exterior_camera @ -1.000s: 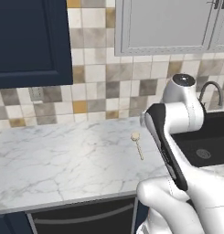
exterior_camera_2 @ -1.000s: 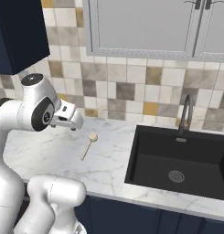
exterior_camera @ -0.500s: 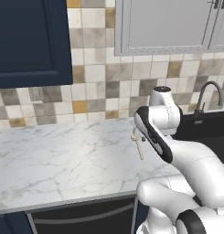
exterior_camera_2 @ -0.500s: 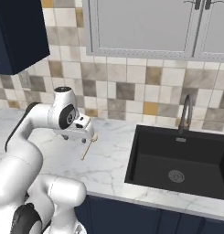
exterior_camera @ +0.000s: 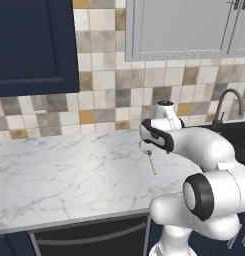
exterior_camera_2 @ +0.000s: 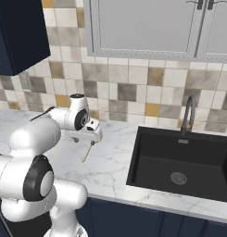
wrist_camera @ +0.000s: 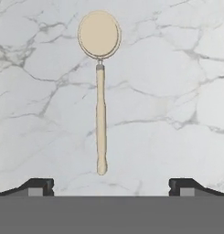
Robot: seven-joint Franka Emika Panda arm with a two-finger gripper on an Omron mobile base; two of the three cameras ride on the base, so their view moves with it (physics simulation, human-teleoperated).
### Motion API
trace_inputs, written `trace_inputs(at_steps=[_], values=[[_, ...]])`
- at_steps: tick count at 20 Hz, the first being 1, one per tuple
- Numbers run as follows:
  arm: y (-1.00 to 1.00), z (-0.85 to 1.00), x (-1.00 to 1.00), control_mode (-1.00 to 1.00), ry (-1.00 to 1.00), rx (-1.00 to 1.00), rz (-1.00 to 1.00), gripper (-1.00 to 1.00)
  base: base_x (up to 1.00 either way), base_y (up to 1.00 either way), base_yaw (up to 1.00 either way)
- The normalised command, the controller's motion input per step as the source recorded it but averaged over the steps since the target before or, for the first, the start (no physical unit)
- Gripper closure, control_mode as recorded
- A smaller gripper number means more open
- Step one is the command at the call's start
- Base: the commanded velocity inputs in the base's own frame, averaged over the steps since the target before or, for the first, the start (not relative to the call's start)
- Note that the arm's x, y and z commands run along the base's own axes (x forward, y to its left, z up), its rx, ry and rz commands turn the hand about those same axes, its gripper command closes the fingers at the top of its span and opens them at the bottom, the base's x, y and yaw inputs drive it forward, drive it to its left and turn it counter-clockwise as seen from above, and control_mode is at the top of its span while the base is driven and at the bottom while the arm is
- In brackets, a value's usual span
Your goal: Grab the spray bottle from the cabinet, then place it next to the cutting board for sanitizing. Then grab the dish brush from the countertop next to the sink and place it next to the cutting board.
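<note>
One thin brush was what I had to pick up, and I judged it would be very light and stiff, like a wooden spoon. The dish brush point(wrist_camera: 100, 96) lay flat on the white marble counter point(wrist_camera: 177, 68), straight out in front of my claw point(wrist_camera: 111, 186), with the end of its handle nearest the tips. It was between the tiled wall and the counter's front edge, near the black sink point(exterior_camera_2: 179, 166). It looked pale beige, with a long slim handle and a small round head at the far end. I thought the middle of the handle was the best place to pinch, since it was narrow and might roll or slip. My claw was wide open above it and held nothing.
</note>
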Motion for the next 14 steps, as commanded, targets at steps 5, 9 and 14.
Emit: trace_inputs(at_steps=[5,9,14], values=[[0.00,-0.58,0.63,-1.00,0.01,0.00,0.00,-1.00,0.00,0.00,0.00],[0.00,-0.59,0.40,-1.00,0.00,0.08,0.00,-1.00,0.00,0.00,0.00],[-0.01,-0.56,0.28,-1.00,-0.04,0.03,0.00,-1.00,0.00,0.00,0.00]])
